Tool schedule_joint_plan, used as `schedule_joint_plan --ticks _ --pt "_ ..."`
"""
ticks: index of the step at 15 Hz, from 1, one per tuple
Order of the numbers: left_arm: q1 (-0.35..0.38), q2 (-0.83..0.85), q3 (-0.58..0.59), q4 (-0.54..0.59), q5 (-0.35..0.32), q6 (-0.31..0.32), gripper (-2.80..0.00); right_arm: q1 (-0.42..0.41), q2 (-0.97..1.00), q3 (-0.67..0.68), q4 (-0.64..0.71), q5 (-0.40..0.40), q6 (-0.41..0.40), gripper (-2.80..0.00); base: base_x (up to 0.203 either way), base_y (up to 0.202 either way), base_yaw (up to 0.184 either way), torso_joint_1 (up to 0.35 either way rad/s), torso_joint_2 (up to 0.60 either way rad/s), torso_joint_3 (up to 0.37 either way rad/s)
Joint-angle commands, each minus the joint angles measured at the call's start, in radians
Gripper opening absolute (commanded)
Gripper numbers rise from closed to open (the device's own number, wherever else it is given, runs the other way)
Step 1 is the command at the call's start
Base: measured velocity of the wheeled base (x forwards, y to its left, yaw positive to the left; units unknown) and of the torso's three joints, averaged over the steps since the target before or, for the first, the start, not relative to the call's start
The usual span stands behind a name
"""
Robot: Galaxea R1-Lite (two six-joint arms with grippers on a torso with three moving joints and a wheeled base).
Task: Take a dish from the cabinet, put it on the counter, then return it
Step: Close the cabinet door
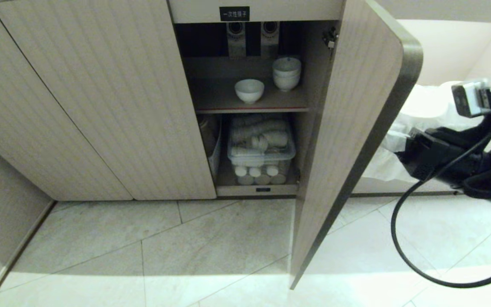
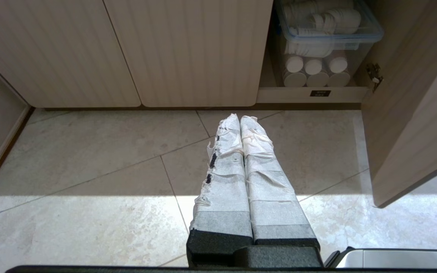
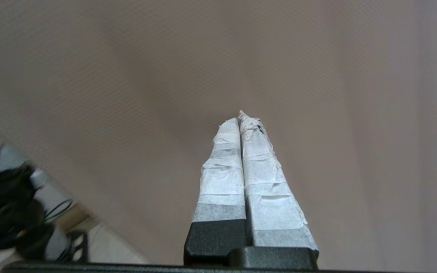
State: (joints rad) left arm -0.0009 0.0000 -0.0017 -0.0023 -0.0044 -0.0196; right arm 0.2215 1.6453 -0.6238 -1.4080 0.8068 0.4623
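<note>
Cabinet (image 1: 100, 98) fills my head view, its ribbed right-hand door (image 1: 348, 140) swung wide open toward me over the tiled floor (image 1: 211, 243). My right arm (image 1: 454, 157) sits out beyond that door's outer face, so the open leaf stands between it and the shelves; I judge the step in hand to be the closing of the door, and I would press the hand against that outer face and push the leaf shut. On the lower shelf a clear lidded box (image 1: 261, 147) holds stacked white cups. The dish (image 1: 249, 90) stands alone, upright, near the front middle of the upper shelf, with the stack of bowls (image 1: 287, 73) just behind and to its right. My right hand (image 3: 242, 119) has its taped fingers pressed together, holding nothing, and can stay closed to push the door; my left hand (image 2: 239, 121) hangs parked above the floor, likewise closed and empty. The black label (image 1: 234, 13) above carries white characters I cannot read surely.
</note>
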Motion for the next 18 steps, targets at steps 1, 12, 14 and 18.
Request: schedule_joint_plan --ticks 1,12,14,18 --pt "0.000 0.000 0.000 -0.001 0.000 -0.002 -2.80 0.023 0.067 -0.056 -0.015 -0.035 0.003 -2.80 0.000 0.000 0.000 0.000 0.00 0.000" --pt "-0.001 0.000 0.000 -0.001 -0.001 -0.001 -2.80 0.190 0.326 -0.408 -0.015 -0.296 -0.034 -2.80 0.000 0.000 0.000 0.000 0.00 0.000" --pt "0.001 0.000 0.000 -0.001 0.000 0.000 -2.80 0.204 0.394 -0.494 -0.011 -0.322 -0.087 -2.80 0.000 0.000 0.000 0.000 0.00 0.000" --pt "-0.001 0.000 0.000 -0.001 0.000 0.000 -2.80 0.207 0.523 -0.684 0.011 -0.346 -0.154 -2.80 0.000 0.000 0.000 0.000 0.00 0.000"
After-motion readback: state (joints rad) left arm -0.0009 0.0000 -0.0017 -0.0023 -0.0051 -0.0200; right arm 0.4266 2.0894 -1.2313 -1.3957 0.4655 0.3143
